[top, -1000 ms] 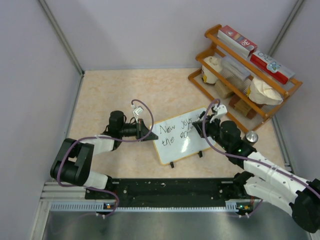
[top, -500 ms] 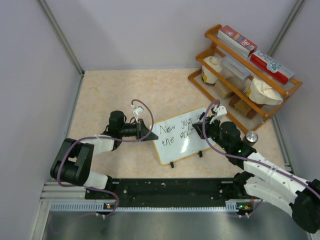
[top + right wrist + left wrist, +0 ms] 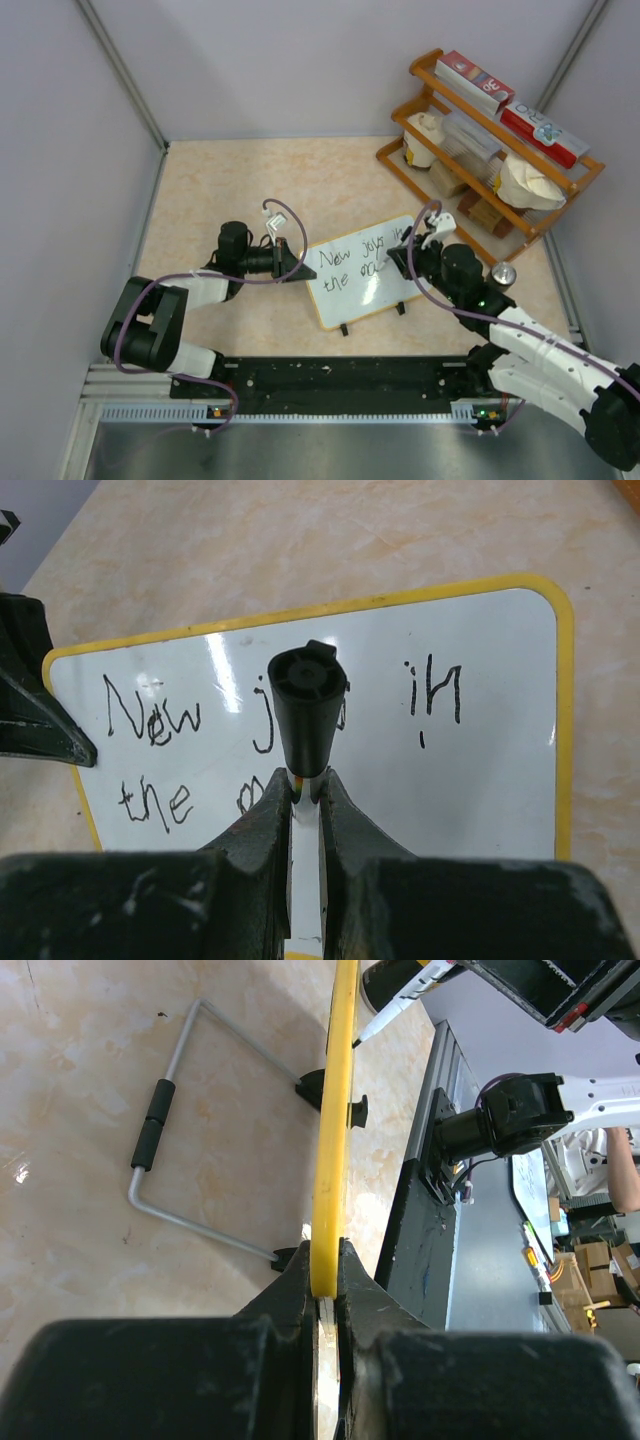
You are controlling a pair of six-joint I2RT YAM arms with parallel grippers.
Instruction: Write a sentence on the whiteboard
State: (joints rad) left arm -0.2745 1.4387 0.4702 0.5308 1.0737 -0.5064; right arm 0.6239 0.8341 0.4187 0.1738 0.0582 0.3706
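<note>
The whiteboard (image 3: 350,275) has a yellow frame and stands tilted on black feet. It reads "New joys in" and, below, "the" plus a few unclear letters. My left gripper (image 3: 298,268) is shut on its left edge, the yellow rim (image 3: 338,1110) clamped between the jaws (image 3: 325,1260). My right gripper (image 3: 400,258) is shut on a black-capped marker (image 3: 307,715) and holds it over the second line of the board (image 3: 480,770). The marker's tip is visible in the left wrist view. The right gripper (image 3: 306,785) hides part of "joys".
A wooden rack (image 3: 490,140) with boxes and cups stands at the back right, close to the right arm. A small silver cap (image 3: 503,272) lies beside the right forearm. The board's wire stand (image 3: 180,1220) rests on the table behind it. A black rail (image 3: 340,375) runs along the near edge.
My right gripper has shifted slightly to the right with the marker along the second line. The left gripper and the board have not moved.
</note>
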